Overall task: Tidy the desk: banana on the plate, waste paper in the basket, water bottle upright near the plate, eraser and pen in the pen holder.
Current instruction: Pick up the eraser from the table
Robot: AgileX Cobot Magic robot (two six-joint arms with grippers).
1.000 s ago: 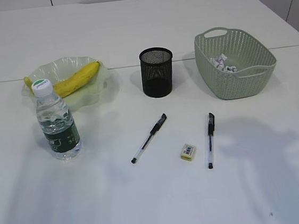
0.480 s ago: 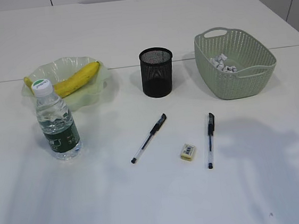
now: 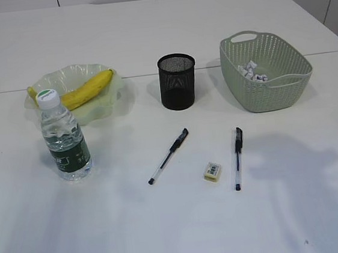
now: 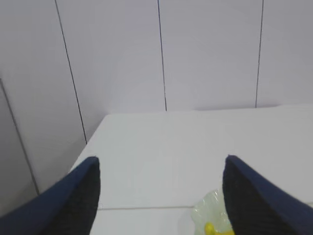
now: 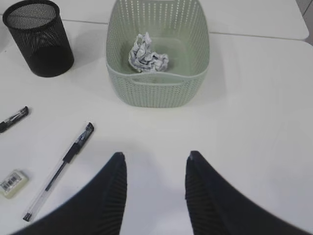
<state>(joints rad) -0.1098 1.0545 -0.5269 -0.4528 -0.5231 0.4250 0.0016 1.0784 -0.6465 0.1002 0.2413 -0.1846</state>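
Note:
The banana (image 3: 86, 88) lies in the pale green plate (image 3: 72, 72). In front of them the water bottle (image 3: 65, 137) stands upright. The waste paper (image 3: 250, 71) sits inside the basket (image 3: 274, 94). Two pens (image 3: 168, 156) (image 3: 237, 158) and the eraser (image 3: 212, 171) lie flat on the table before the black pen holder (image 3: 177, 82). My left gripper (image 4: 161, 160) hangs open and empty above the table's far left, with the plate (image 4: 208, 213) below right. My right gripper (image 5: 156, 155) is open and empty, nearer than the basket (image 5: 159, 90), right of a pen (image 5: 58, 171) and the eraser (image 5: 12, 183).
A seam (image 3: 151, 75) between two white tabletops runs behind the plate and pen holder. Wall panels stand beyond the far edge. Only a small dark bit of the right arm shows at the right edge of the exterior view, with soft shadows on the front of the table.
No object has moved. Only the faint shadows on the front of the table have shifted slightly.

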